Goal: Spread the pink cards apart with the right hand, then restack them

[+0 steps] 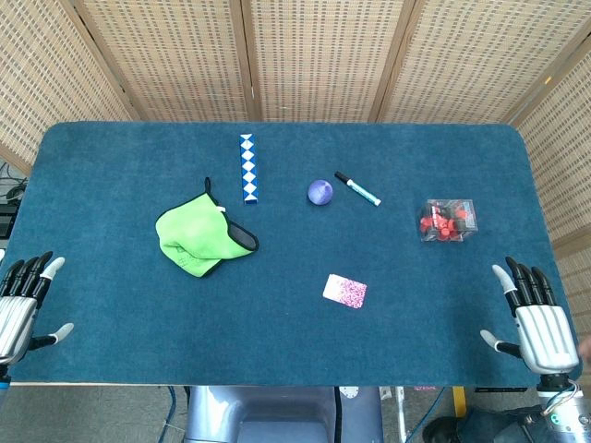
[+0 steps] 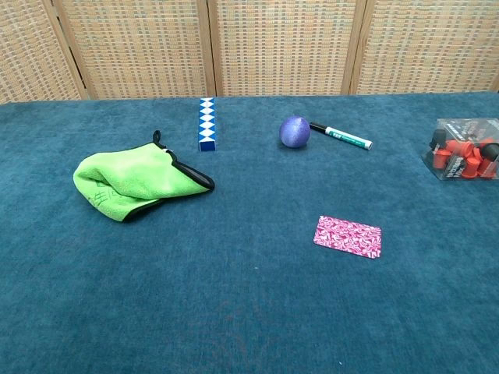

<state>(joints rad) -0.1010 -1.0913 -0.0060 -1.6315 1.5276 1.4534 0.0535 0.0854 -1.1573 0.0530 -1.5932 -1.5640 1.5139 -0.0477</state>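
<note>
The pink cards (image 1: 344,291) are seen lying flat in one neat stack on the blue table (image 1: 111,314), toward the near middle and well apart from both hands. The right hand (image 1: 533,317) is held at the table's near right corner with fingers spread and nothing gripped, and the left hand (image 1: 23,297) is likewise held empty and spread at the near left corner. Farther back, a green cloth (image 1: 200,239), a blue-and-white strip (image 1: 247,167), a purple ball (image 1: 320,192), a marker (image 1: 357,188) and a clear box of red pieces (image 1: 448,221) are laid out.
</note>
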